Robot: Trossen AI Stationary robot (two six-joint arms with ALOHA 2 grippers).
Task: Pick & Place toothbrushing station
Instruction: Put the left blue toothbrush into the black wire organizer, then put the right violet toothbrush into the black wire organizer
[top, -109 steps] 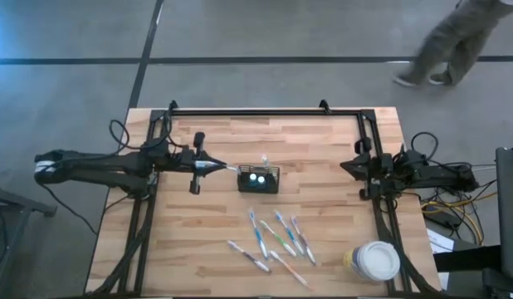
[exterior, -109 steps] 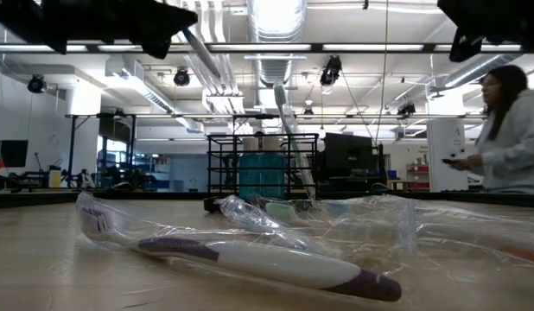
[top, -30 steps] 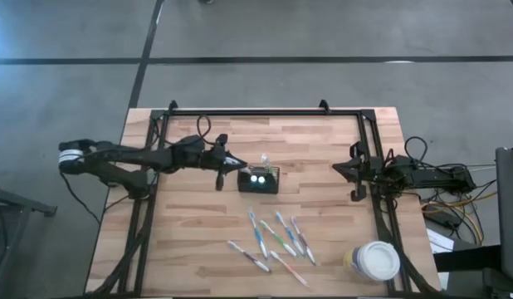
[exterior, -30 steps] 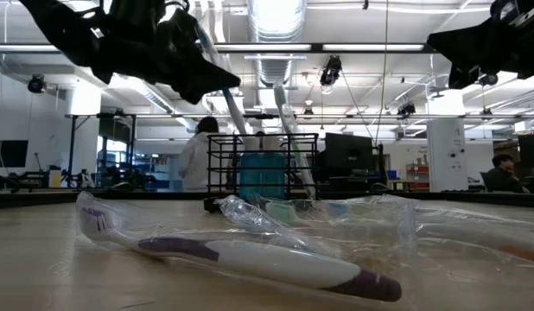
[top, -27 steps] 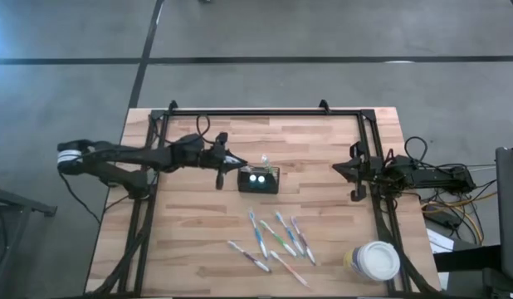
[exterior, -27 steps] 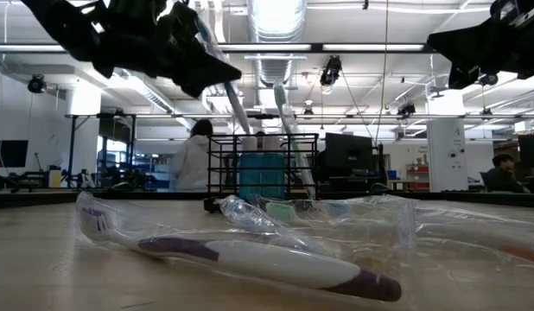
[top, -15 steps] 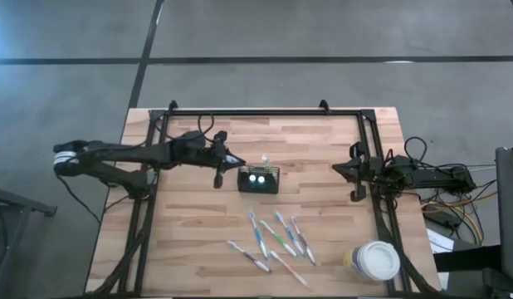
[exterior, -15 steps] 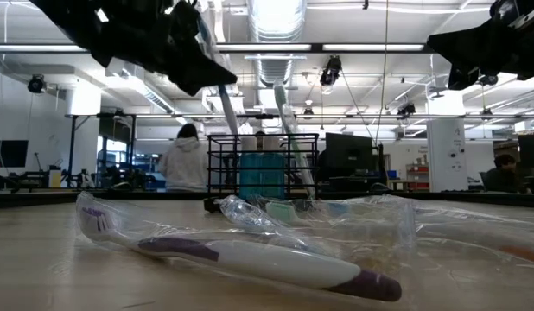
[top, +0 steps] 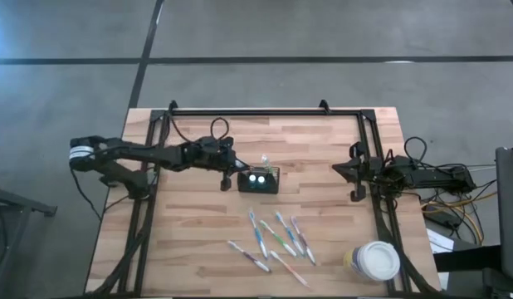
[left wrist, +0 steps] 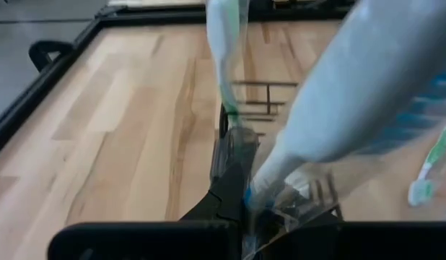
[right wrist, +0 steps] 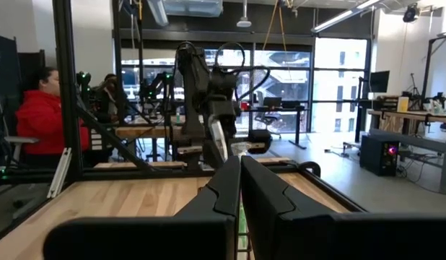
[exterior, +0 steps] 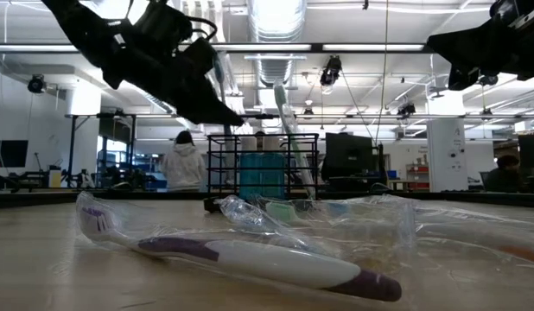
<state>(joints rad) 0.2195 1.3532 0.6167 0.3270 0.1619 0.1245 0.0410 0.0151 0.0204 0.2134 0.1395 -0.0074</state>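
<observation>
The toothbrushing station, a black wire-mesh caddy (top: pixel 258 181) (exterior: pixel 263 164), stands mid-table with blue-green bottles inside. A white-and-green toothbrush (top: pixel 264 159) (left wrist: pixel 224 50) stands slanted in it. My left gripper (top: pixel 236 170) (exterior: pixel 232 117) hovers just left of the caddy, pointing down toward it, shut on a white toothbrush (left wrist: pixel 331 94). My right gripper (top: pixel 354 176) (right wrist: pixel 240 188) is shut and empty at the table's right edge. My left gripper pinches the white toothbrush between its two fingers at a narrow part (left wrist: pixel 249 195) where clear wrapper crinkles. The fingers slant down from the table's left. The brush's thick part rises slanted past the fingers, clear of the table. Its lower end is hidden.
Several wrapped toothbrushes (top: pixel 277 239) (exterior: pixel 250 259) lie loose on the near half of the table. A round white-lidded tub (top: pixel 377 259) stands at the near right corner. A black frame rail (top: pixel 265 111) runs along the far edge. People show in the room behind (exterior: pixel 182 160).
My left gripper has gone down and a little toward the table's right, closer to the caddy, tipping to point more steeply down, still shut on the white toothbrush. The caddy and the loose brushes have kept still.
</observation>
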